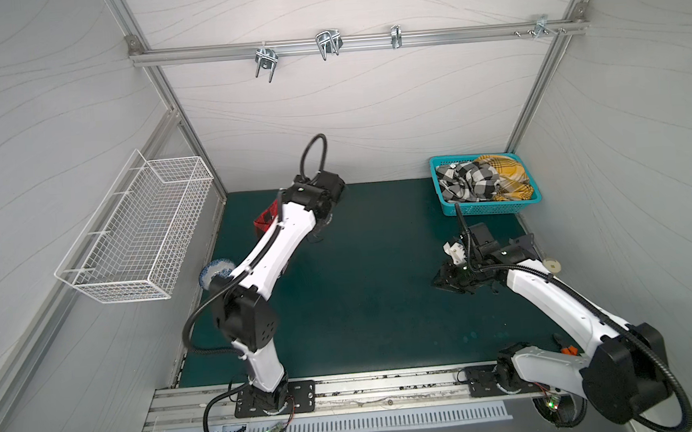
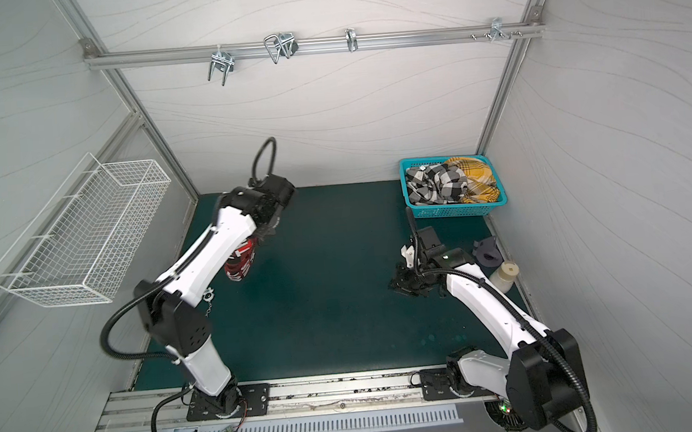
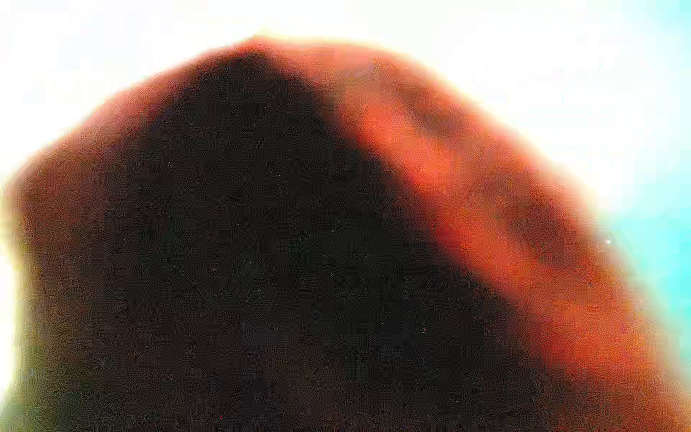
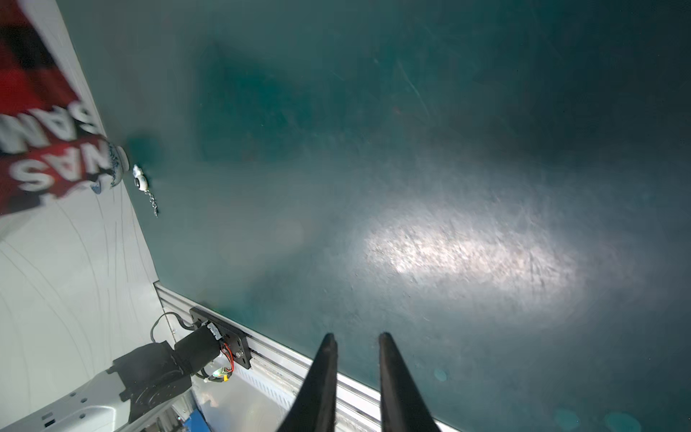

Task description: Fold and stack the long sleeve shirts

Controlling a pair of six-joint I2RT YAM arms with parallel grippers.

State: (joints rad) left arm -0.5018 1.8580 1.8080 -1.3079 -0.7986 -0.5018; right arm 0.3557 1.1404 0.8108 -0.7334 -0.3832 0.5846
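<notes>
OK, left tool (image 2: 268, 231) is pinched shut on the red shirt (image 2: 242, 262). It hangs bunched straight below the tool, apparently clear of the surface (image 2: 334, 309). Right tool (image 4: 357, 336) is slightly spread, empty and well apart, so it must cross bare surface to catch the hanging end.

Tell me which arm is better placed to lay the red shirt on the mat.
Left, probably. The left gripper is shut on the red shirt over the mat. The right gripper is empty, slightly open, away from the shirt.
</notes>
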